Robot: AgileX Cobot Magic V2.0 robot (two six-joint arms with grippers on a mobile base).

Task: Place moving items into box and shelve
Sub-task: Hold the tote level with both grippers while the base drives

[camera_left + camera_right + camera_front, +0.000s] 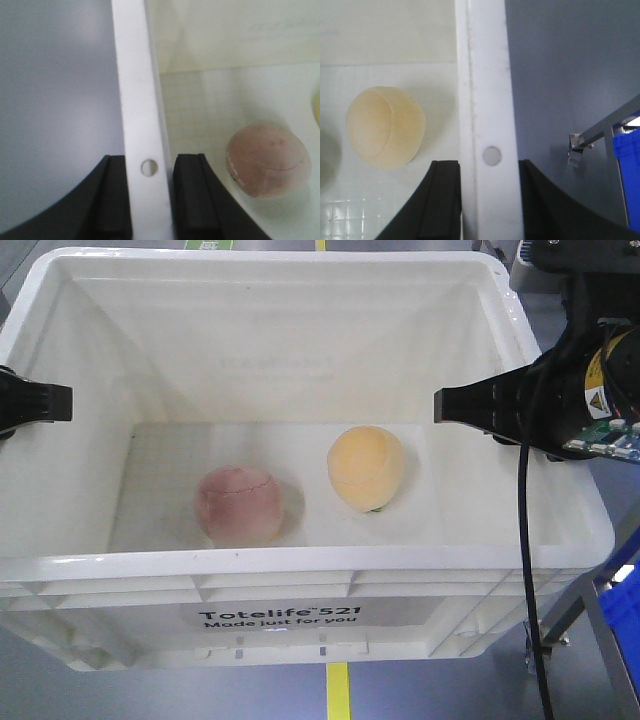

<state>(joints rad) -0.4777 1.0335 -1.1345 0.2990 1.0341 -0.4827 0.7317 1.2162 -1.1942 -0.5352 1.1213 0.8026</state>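
The white box [300, 562], printed "Totelife 521", fills the front view, with grey floor showing beneath it. On its bottom lie the moving items: a dusty pink ball [237, 505] on the left and a yellow-orange ball [366, 468] to its right. My left gripper [40, 403] clamps the box's left rim [135, 75], one black finger on each side. The pink ball [267, 161] lies just inside that wall. My right gripper [480, 405] is shut the same way on the right rim [487, 75], with the yellow ball [385, 126] inside, close by.
A blue plastic bin [620, 620] stands low at the right, beside a metal frame leg [577, 145]. A yellow line [338, 690] runs along the grey floor under the box. Grey equipment sits behind the box's far right corner.
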